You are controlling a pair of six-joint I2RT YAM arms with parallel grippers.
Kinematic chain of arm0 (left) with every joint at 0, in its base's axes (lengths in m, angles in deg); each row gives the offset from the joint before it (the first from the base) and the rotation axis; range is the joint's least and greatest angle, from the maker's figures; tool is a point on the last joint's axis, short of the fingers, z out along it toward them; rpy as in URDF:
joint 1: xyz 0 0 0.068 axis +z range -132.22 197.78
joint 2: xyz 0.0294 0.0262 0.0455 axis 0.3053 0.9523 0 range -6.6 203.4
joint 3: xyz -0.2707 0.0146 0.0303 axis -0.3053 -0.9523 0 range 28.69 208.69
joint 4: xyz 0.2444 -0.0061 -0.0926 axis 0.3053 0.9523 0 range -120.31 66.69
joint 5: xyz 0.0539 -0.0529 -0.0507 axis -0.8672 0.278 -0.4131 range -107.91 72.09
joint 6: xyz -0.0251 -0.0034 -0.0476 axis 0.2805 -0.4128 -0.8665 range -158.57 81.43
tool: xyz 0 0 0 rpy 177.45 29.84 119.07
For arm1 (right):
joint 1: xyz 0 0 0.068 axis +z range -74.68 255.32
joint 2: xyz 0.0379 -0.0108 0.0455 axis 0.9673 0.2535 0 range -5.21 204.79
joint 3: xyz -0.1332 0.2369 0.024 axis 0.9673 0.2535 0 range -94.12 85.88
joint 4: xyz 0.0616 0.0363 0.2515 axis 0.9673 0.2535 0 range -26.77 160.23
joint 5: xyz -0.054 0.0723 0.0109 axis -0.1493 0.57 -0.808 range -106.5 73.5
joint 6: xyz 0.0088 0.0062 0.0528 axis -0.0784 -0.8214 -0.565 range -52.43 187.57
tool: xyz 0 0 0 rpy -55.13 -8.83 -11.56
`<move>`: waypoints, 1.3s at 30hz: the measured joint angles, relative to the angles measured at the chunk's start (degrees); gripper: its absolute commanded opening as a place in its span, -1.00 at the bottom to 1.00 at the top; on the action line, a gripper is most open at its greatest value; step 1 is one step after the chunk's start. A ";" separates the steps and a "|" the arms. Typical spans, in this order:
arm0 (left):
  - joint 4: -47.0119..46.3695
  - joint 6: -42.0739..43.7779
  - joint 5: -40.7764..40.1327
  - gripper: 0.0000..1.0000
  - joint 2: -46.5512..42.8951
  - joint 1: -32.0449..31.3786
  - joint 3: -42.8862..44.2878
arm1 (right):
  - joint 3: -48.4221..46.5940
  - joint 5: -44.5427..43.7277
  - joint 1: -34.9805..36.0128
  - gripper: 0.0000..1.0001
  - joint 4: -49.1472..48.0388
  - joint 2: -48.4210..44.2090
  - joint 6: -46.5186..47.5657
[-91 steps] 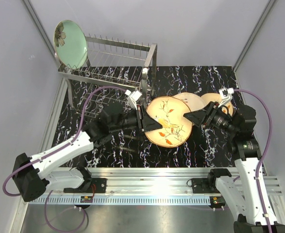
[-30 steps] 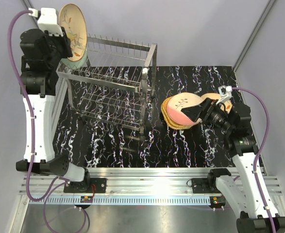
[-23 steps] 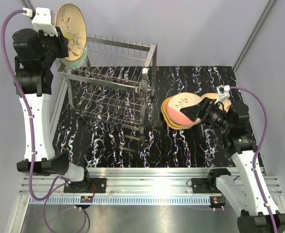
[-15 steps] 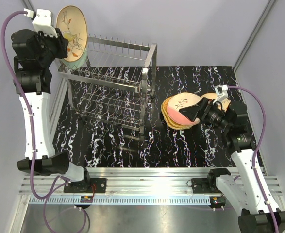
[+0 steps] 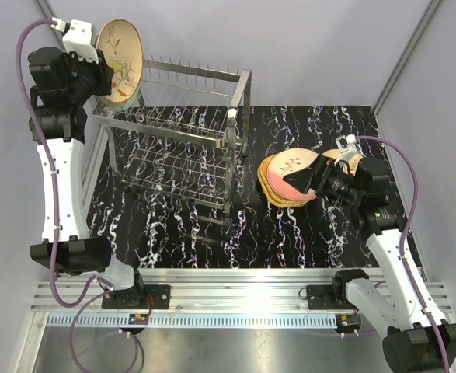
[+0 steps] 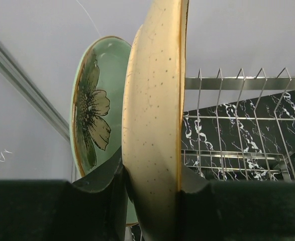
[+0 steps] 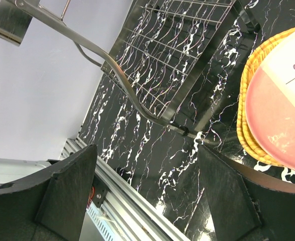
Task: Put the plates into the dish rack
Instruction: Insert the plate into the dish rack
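1 mint plate (image 6: 94, 105) was racked; left hand (image 6: 152, 183) clamped beige plate (image 5: 120, 50) at dish rack (image 5: 189, 116); right hand (image 7: 142, 191) gaped nr unloaded stack (image 5: 286, 183).

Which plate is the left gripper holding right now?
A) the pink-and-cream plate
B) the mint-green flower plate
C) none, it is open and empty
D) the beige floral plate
D: the left gripper clamps the rim of the beige floral plate, held on edge beside the mint-green plate at the dish rack.
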 measured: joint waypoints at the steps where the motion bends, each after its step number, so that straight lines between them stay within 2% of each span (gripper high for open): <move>1: -0.17 0.20 0.02 -1.00 -0.13 0.00 -0.63 | 0.00 0.00 0.04 0.76 0.00 0.11 0.04; 33: -4.55 2.29 -0.83 -1.00 -1.77 -0.24 -10.21 | -0.02 -1.55 1.05 0.77 0.20 1.38 1.64; 39: -6.27 1.86 -1.22 -0.85 -2.73 -0.26 -12.00 | -0.02 -1.60 1.16 0.76 0.46 1.38 1.81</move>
